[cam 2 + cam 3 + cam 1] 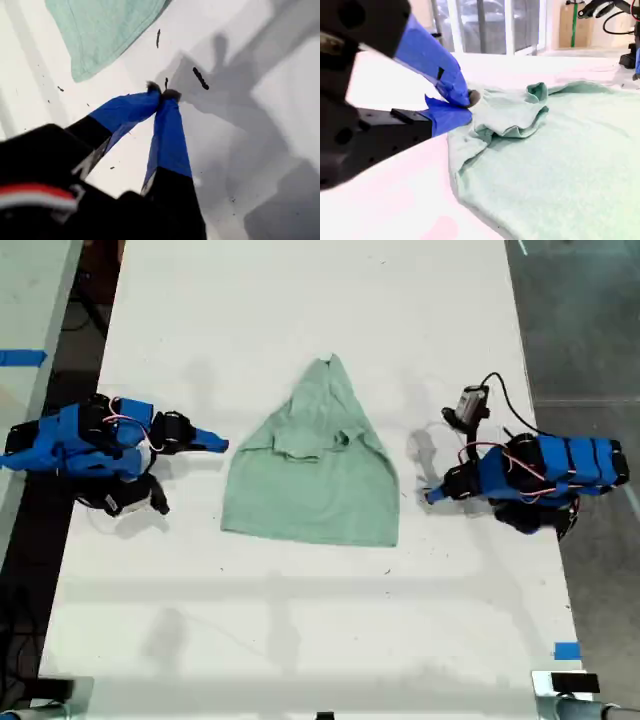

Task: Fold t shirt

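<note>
The t shirt lies on the white surface, about midway between its 2 long edges. It is partly gathered. Its hem runs wide and flat on the side toward the exterior view's bottom, and the cloth narrows to a point on the side toward that view's top. A rumpled fold crosses the middle.

My second gripper is on the arm by the surface's edge at the exterior view's left, and it points at the shirt's bunched sleeve. In the second wrist view my second gripper is clenched, its blue tips meeting right at the edge of the crumpled cloth. I cannot tell whether any fabric is caught between them.

My first gripper is on the arm by the opposite edge, at the exterior view's right, just beside the shirt's side and apart from it. In the first wrist view my first gripper is also clenched, tips pressed together with nothing between them, over bare surface. 1 corner of the shirt lies beyond it, and a few dark specks are scattered near the tips.

A small piece of blue tape sits at the surface's edge near the exterior view's bottom right corner.
</note>
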`<state>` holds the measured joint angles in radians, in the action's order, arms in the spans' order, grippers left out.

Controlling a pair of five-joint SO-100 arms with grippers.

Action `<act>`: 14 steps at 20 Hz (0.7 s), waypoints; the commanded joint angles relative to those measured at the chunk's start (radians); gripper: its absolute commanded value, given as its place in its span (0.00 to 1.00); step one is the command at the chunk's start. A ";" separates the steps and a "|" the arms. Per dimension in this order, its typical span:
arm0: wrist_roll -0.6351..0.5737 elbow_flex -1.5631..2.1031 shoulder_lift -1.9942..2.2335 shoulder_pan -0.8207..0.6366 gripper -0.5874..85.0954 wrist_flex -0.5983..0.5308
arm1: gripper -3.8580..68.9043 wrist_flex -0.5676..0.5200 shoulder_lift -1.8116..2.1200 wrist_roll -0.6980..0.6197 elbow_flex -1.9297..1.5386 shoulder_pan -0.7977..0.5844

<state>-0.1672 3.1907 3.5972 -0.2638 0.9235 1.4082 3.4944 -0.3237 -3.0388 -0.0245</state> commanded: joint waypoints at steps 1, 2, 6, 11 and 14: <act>0.025 0.014 0.008 0.005 0.01 0.003 | 0.06 -0.025 0.009 0.009 -0.046 0.006; 0.025 0.014 0.008 0.005 0.01 0.003 | 0.06 -0.025 0.009 0.015 -0.046 0.006; 0.025 0.014 0.008 0.003 0.01 0.003 | 0.06 0.009 0.009 0.069 -0.014 -0.044; 0.025 0.014 0.008 -0.003 0.01 0.003 | 0.06 0.098 -0.252 0.066 0.339 -0.118; 0.025 0.014 0.008 -0.003 0.01 0.003 | 0.06 0.115 -0.673 0.075 0.681 -0.138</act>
<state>-0.1595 3.1907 3.5972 -0.2638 0.9250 1.5033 3.0680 -0.2516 -2.6032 -0.1457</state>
